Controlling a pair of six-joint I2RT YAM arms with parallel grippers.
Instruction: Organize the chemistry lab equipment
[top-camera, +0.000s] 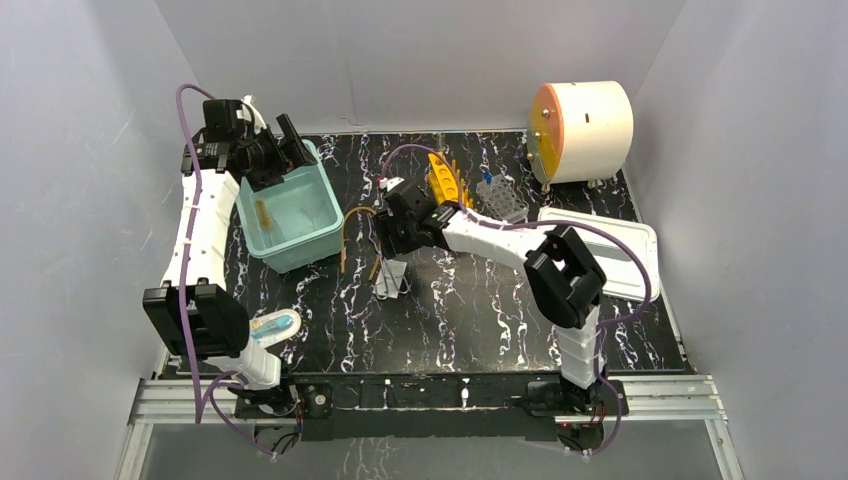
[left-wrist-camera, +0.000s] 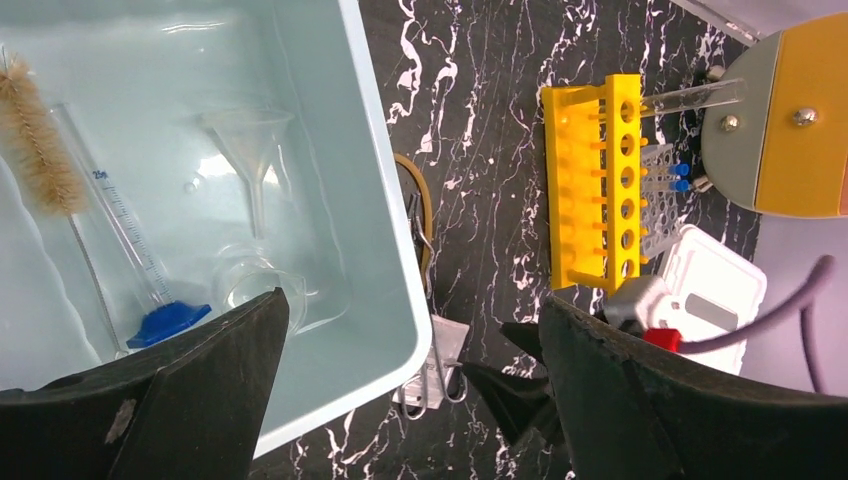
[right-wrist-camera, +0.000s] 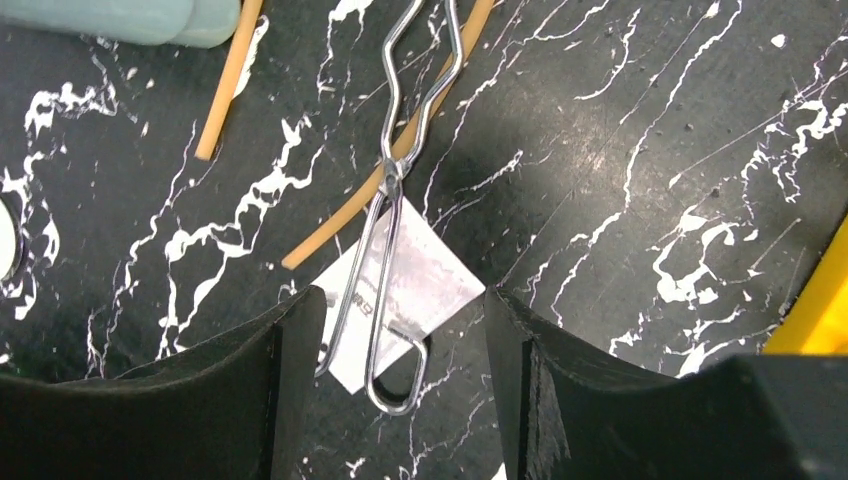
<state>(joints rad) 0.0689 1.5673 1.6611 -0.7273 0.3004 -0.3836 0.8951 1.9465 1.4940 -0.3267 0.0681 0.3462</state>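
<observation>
Left end effector (left-wrist-camera: 410, 310): jaws spread wide and holding nothing. It hangs over the right-hand wall of the teal bin (left-wrist-camera: 385, 190), one finger above the bin and the other above the counter (top-camera: 460, 330).

Bin contents, in the left wrist view:
- one bristle brush (left-wrist-camera: 35, 140), upper left
- one graduated cylinder (left-wrist-camera: 120, 220) with a blue foot
- one clear funnel (left-wrist-camera: 250, 135), centre
- one clear glass beaker (left-wrist-camera: 255, 280), just below the funnel

Right end effector (right-wrist-camera: 400, 315): jaws apart and gripping nothing. Its fingers straddle the handle loops of one pair of metal tongs (right-wrist-camera: 385, 200), which lie on one white paper square (right-wrist-camera: 430, 280). The fingers do not touch the counter.

One amber rubber tube (right-wrist-camera: 330, 225) runs under the tongs, and its other strand lies just beside the bin wall.

At mid-right of the left wrist view, one yellow rack (left-wrist-camera: 590, 190) lies with one test tube (left-wrist-camera: 690, 97) poking out of its top. One clear plastic tube rack (top-camera: 500, 200) sits right beside it.

For clearance, you have bare counter across the lower centre of the top view. One white tray (top-camera: 610, 255) crowds the right edge, and one drum (top-camera: 585, 130) crowds the upper right corner.
</observation>
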